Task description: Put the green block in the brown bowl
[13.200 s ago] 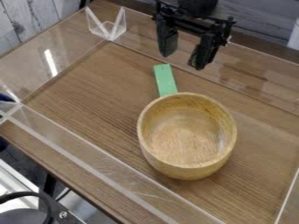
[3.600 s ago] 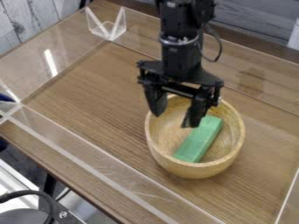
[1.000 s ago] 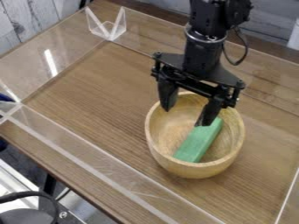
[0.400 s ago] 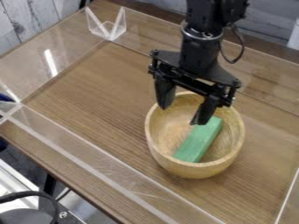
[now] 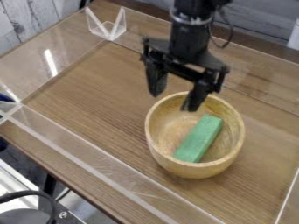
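The green block [image 5: 200, 138] lies inside the brown bowl [image 5: 163, 154], leaning against its right inner wall. The bowl sits on the wooden table toward the front right. My gripper [image 5: 179, 87] hangs above the bowl's back left rim, pointing straight down. Its two black fingers [image 5: 155, 77] stand wide apart with nothing between them. It touches neither the block nor the bowl.
Clear acrylic walls [image 5: 70, 133] fence the wooden tabletop on all sides. A small clear plastic stand [image 5: 107, 24] sits at the back left. A dark cable runs behind the arm at the back right.
The gripper has moved up and toward the back left, away from the middle of the bowl. It stays open. The green block rests in the bowl as before.
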Robot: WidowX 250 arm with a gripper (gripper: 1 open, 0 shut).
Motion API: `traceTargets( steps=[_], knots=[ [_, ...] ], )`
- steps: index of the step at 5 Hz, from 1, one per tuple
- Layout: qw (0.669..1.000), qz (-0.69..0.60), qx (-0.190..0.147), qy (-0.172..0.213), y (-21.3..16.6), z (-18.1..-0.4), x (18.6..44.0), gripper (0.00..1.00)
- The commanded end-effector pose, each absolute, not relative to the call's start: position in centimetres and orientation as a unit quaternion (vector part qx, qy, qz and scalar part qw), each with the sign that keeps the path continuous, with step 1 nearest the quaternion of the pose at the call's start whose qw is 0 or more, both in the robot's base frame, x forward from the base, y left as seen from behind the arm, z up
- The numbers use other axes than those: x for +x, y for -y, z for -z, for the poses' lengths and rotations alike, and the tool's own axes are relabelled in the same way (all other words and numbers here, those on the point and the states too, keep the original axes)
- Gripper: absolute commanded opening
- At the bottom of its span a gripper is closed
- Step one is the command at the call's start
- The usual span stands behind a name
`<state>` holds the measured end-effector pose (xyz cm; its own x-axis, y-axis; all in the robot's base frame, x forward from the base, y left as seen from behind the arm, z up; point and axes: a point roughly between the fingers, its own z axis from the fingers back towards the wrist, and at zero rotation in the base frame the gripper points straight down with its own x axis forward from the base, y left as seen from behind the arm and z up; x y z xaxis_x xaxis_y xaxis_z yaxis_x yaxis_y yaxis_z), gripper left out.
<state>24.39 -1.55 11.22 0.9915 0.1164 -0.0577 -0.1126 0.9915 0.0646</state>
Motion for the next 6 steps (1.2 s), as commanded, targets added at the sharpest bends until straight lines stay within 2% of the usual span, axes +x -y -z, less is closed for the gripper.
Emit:
traceTargets(
  steps=[1, 2, 3, 4, 5, 6],
  knots=[
    [0.996, -0.078, 0.039, 0.009, 1.0, -15.6, 25.6, 1.00],
    [0.994, -0.097, 0.051, 0.022, -0.7, -18.3, 25.8, 1.00],
    [0.988, -0.138, 0.063, 0.022, -3.8, -18.6, 25.5, 0.00],
    [0.982, -0.169, 0.076, 0.016, -7.0, -18.6, 25.2, 1.00],
    [0.980, -0.181, 0.085, 0.007, -8.4, -18.1, 25.8, 0.00],
    [0.982, -0.177, 0.068, -0.011, -8.9, -15.8, 24.9, 0.00]
  ],
)
